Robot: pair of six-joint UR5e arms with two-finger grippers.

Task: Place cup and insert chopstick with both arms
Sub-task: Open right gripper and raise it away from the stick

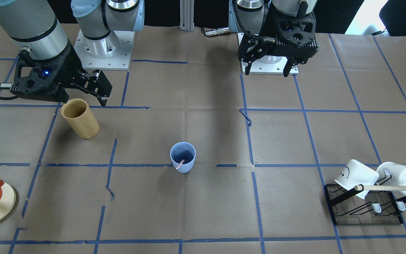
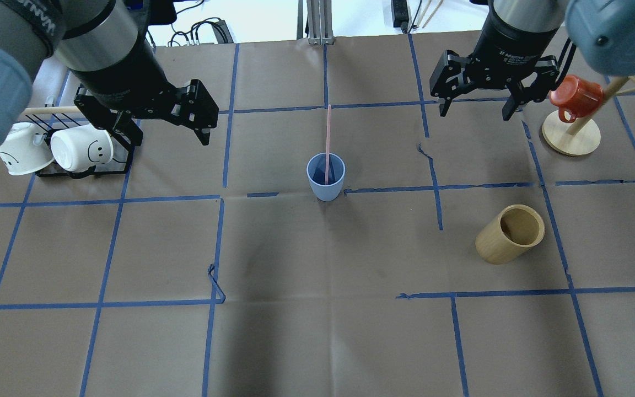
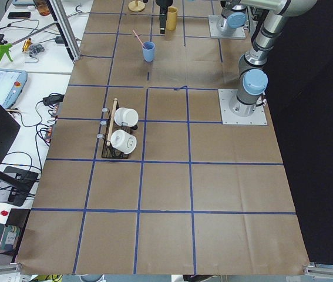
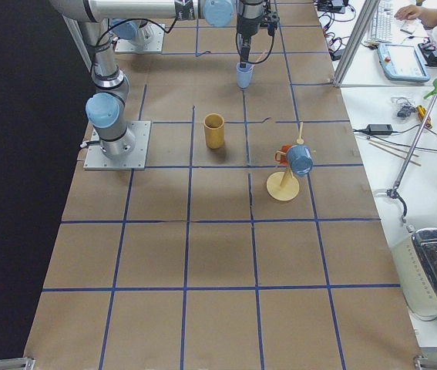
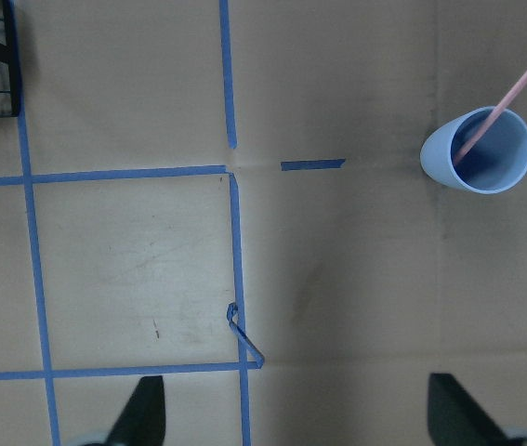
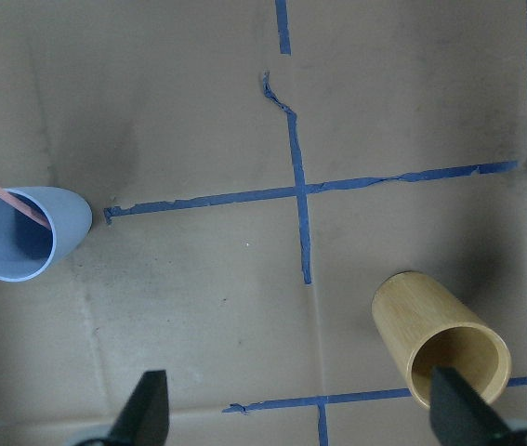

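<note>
- The cup (image 2: pixel 326 176) is standing upright near the middle of the desk (image 2: pixel 317 331), with its rim facing up.
- The chopstick (image 2: pixel 328 138) is resting inside it. Its lower end is sitting in the cup and its long axis is leaning over the rim, away from the robot's side.
- The left gripper (image 2: pixel 166 132) is hanging above the desk with its fingers spread wide and holding nothing. It is well apart from the cup, which is lying off toward the robot's right.
- The right gripper (image 2: pixel 474 110) is likewise hovering with its fingers parted and empty, and the cup is lying off toward the robot's left.
- The cup is sitting between the two grippers, and neither is looking clearly nearer.
- Judging by this layout, both placing and inserting are looking complete, so any coming move is probably only a retreat.
- The wooden cup (image 2: pixel 510 234) is standing apart on the right arm's side.
- The white mugs (image 2: pixel 83 149) are showing drawn smiley faces but no words. Small white print on the right wrist collar is reading too blurred to make out.
</note>
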